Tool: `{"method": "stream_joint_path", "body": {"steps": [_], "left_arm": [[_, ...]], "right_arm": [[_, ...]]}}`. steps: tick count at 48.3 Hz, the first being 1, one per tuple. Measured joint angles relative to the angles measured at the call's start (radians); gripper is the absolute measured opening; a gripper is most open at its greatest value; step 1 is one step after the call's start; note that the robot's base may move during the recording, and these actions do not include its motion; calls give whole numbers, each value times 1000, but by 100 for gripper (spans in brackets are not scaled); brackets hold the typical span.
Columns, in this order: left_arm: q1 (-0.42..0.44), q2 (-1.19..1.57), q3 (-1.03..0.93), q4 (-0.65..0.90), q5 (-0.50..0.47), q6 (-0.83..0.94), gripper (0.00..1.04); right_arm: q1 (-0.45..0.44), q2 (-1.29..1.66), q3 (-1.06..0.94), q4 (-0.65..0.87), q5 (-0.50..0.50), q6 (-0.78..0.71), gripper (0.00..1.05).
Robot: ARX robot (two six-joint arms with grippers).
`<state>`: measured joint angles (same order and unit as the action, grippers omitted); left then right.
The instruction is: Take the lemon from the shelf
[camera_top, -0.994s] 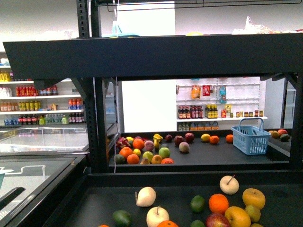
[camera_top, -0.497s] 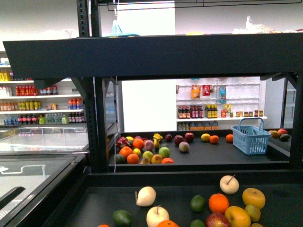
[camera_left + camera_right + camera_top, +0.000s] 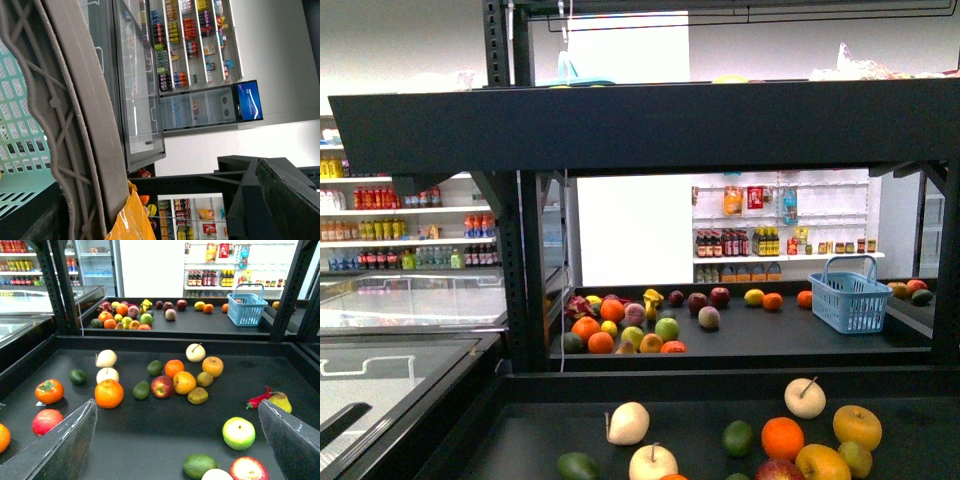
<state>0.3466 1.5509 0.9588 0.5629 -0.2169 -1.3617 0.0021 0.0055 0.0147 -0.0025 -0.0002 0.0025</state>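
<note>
The shelf (image 3: pixel 650 125) is a black rack of tiered trays on perforated posts. I take the lemon (image 3: pixel 754 296) to be the bright yellow oval fruit on the far tray, beside a small orange; the right wrist view also shows the lemon (image 3: pixel 200 305) well beyond the near tray (image 3: pixel 150 435). My right gripper (image 3: pixel 176 407) hangs open over the near tray's front with nothing between its fingers (image 3: pixel 65 445). My left gripper (image 3: pixel 200 200) is open too, off to the side by a teal basket (image 3: pixel 20 150). Neither arm shows in the front view.
The near tray holds an orange (image 3: pixel 109 393), a red apple (image 3: pixel 162 386), two orange-yellow fruits (image 3: pixel 184 382), limes, pale apples and a green apple (image 3: pixel 239 433). A blue basket (image 3: pixel 850 297) and a fruit pile (image 3: pixel 620 325) sit on the far tray. Glass freezers stand to the left.
The front view has shifted a little: the near fruits and far tray sit lower in the frame than a second ago. Nothing was taken hold of.
</note>
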Motion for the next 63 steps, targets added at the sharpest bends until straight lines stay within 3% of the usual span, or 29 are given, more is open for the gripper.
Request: {"method": "stream_joint_path", "body": {"steps": [34, 52, 63], "left_arm": [[0, -57, -18, -125, 117, 121, 97], [-4, -43, -71, -109, 111, 131, 97], [-9, -60, -77, -186, 91, 129, 97]], "right_arm": [[0, 0, 0, 0, 0, 0, 97], [0, 0, 0, 0, 0, 0, 97], [0, 0, 0, 0, 0, 0, 97]]}}
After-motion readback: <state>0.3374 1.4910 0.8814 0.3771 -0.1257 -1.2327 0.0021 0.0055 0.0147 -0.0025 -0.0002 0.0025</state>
